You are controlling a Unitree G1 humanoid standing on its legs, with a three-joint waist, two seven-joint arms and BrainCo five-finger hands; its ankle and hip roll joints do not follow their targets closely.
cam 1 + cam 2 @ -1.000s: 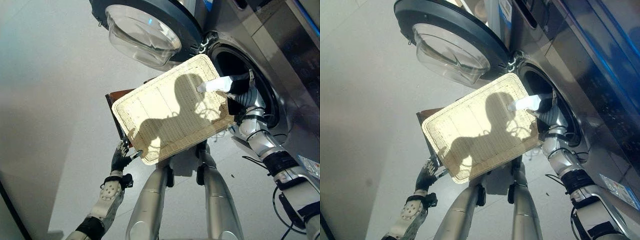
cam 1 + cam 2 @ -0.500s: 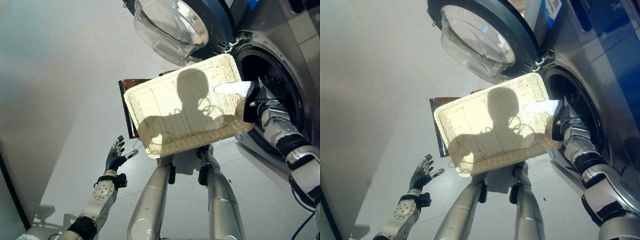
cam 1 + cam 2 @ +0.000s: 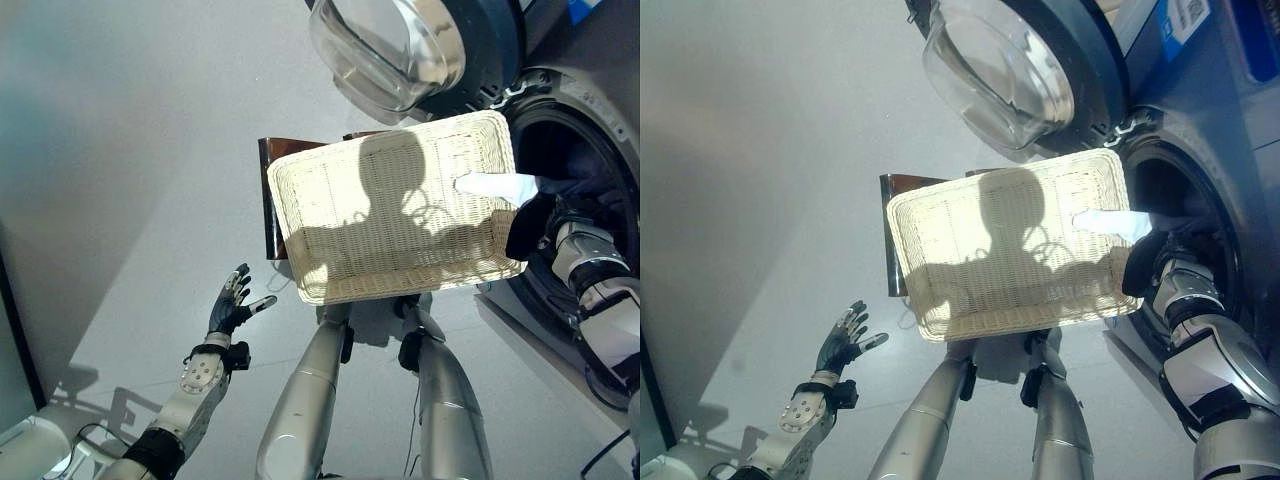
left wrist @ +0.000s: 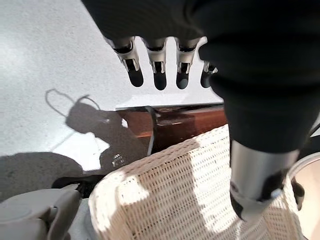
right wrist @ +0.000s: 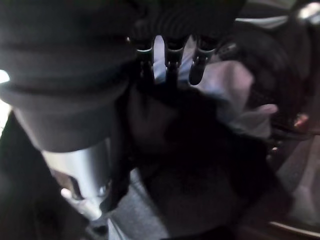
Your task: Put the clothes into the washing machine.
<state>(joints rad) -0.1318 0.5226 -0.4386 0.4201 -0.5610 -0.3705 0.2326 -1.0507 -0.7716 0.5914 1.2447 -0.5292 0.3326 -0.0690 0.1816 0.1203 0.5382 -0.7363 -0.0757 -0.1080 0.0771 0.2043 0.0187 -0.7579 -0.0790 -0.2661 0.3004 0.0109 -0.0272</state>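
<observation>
The eye views show the whole layout. A wicker basket [image 3: 395, 215] sits tilted in front of me, over a brown stand [image 3: 272, 205]. The washer [image 3: 1200, 130] is on my right, its door [image 3: 400, 50] swung open above the basket. A white cloth [image 3: 500, 186] lies across the basket's right rim, reaching to the drum opening [image 3: 570, 150].

My right hand [image 3: 530, 226] is at that rim, at the mouth of the drum, under its dark cover. The cloth runs out past it over the basket. The eye views do not show the fingers of this hand.

The right wrist view supplies what the eye views lack: my fingertips [image 5: 170, 67] point into the dark drum, straight and side by side, above a heap of pale and dark clothes [image 5: 220, 100]. I cannot tell whether the thumb or fingers pinch the white cloth.

My left hand [image 3: 232, 305] is low on my left, well apart from the basket, arm raised from the lower left over bare floor [image 3: 110, 200]. Its fingers are spread and hold nothing.

The left wrist view adds the near side: straight fingertips [image 4: 160, 75] above the floor, with the stand and the basket's woven corner [image 4: 175, 200] past them, neither touched.
</observation>
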